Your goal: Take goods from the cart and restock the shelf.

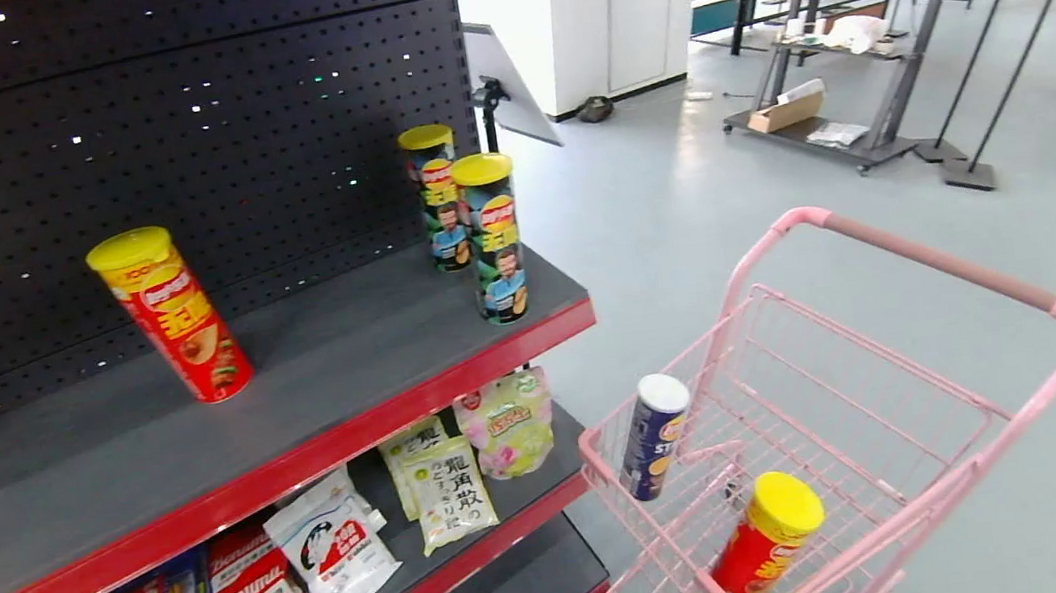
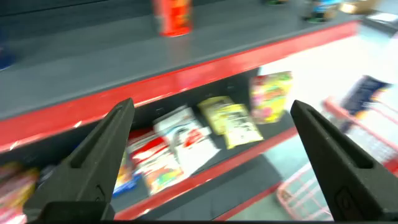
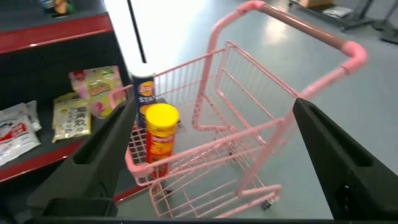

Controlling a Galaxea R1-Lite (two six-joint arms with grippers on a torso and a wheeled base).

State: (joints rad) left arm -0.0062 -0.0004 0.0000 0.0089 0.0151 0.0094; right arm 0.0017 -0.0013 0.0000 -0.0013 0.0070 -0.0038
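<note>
Grey floor by the shelf, pick-up step: hovers near the cart with right gripper spread wide, left gripper likewise apart, next needs lowering onto the red can inside.

Head camera: high, aimed forward and down; shelf on the robot's left, cart lower right, open room beyond. Left wrist camera: low and near, facing the shelf's red front edge and lower tier, sighting past the left gripper. Right wrist camera: above the cart, looking down into it past the right gripper. Shared by all three: the green-and-pink bag on the lower tier, and the dark can in the cart's shelf-side corner.
</note>
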